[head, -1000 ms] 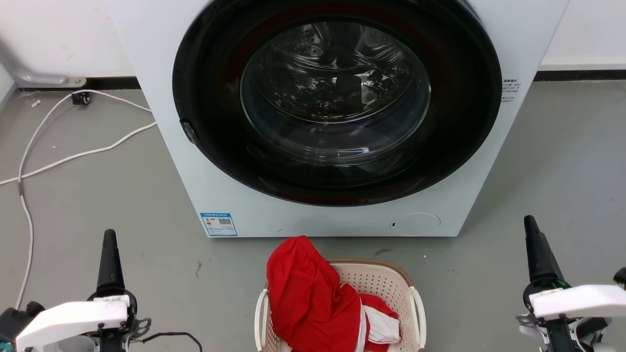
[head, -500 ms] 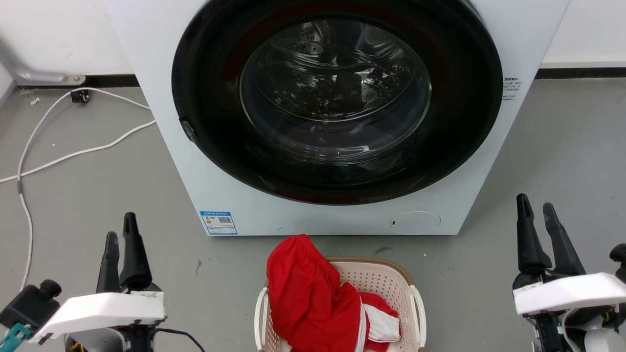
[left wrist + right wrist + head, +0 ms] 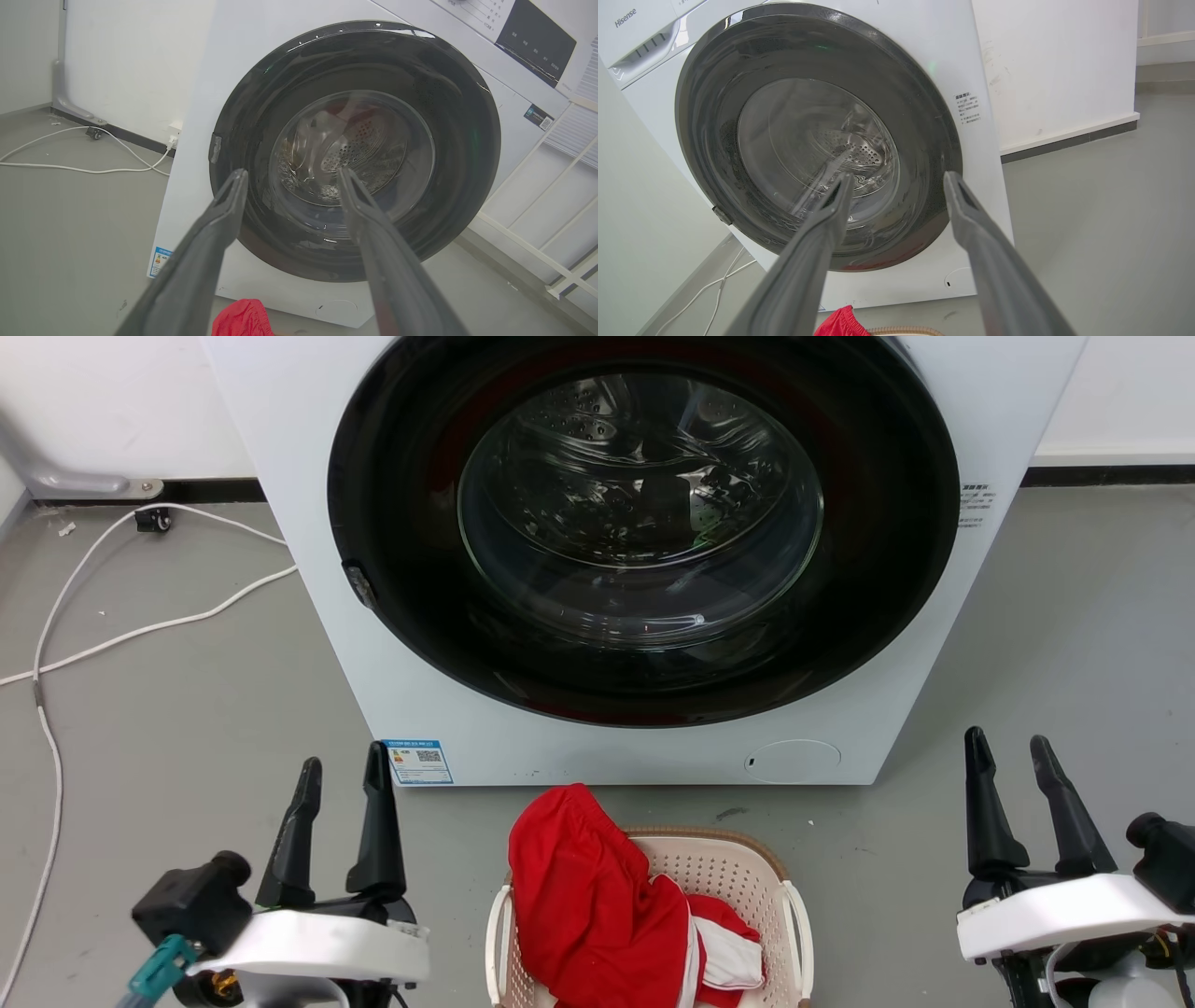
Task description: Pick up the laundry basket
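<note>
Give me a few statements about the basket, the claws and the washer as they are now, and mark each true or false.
1. The left claw is open and holds nothing. True.
2. The right claw grips the laundry basket by a handle. False: it is open, off to the basket's right, touching nothing.
3. A red garment lies in the basket. True.
4. The washer door stands open. False: it is shut.
</note>
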Controlling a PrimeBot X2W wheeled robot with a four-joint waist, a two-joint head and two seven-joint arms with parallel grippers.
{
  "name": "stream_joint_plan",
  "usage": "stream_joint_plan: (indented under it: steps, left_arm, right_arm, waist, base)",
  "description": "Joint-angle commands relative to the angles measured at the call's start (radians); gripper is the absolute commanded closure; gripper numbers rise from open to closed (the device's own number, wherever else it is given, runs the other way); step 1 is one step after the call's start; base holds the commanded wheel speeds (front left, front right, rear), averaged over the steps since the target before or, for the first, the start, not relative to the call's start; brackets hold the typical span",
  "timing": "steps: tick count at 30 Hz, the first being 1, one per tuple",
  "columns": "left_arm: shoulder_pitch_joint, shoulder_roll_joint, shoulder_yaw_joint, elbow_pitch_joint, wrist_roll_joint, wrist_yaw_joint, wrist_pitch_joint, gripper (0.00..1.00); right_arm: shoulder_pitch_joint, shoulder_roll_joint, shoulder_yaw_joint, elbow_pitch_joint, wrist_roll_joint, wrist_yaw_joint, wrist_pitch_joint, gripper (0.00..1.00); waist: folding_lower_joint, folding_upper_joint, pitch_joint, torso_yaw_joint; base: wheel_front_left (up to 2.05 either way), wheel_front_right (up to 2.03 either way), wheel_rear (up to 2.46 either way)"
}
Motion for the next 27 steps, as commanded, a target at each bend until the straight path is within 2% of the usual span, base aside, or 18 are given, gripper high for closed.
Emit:
stream_joint_plan:
  steps: [1, 10, 21, 27]
  left_arm:
    - [-0.006, 0.013, -0.017, -0.017, 0.041, 0.010, -0.011, 0.00]
    - [0.002, 0.065, -0.118, -0.005, 0.151, 0.075, -0.034, 0.00]
    - [0.009, 0.102, -0.197, 0.040, 0.232, 0.106, -0.060, 0.00]
    - [0.017, 0.108, -0.220, 0.054, 0.283, 0.106, -0.077, 0.00]
  right_arm:
    - [0.003, -0.004, -0.005, -0.005, -0.034, 0.000, -0.010, 0.00]
    - [0.012, -0.004, -0.009, 0.015, -0.140, 0.000, -0.033, 0.00]
    - [0.024, -0.004, 0.004, 0.035, -0.245, 0.000, -0.053, 0.00]
    - [0.029, -0.004, 0.011, 0.038, -0.316, 0.000, -0.069, 0.00]
  waist:
    - [0.0000, 0.0000, 0.000, 0.000]
    - [0.0000, 0.0000, -0.003, -0.003]
    - [0.0000, 0.0000, -0.007, -0.006]
    - [0.0000, 0.0000, -0.008, -0.005]
  base:
    - [0.00, 0.00, 0.00]
    - [0.00, 0.00, 0.00]
    - [0.00, 0.00, 0.00]
    - [0.00, 0.00, 0.00]
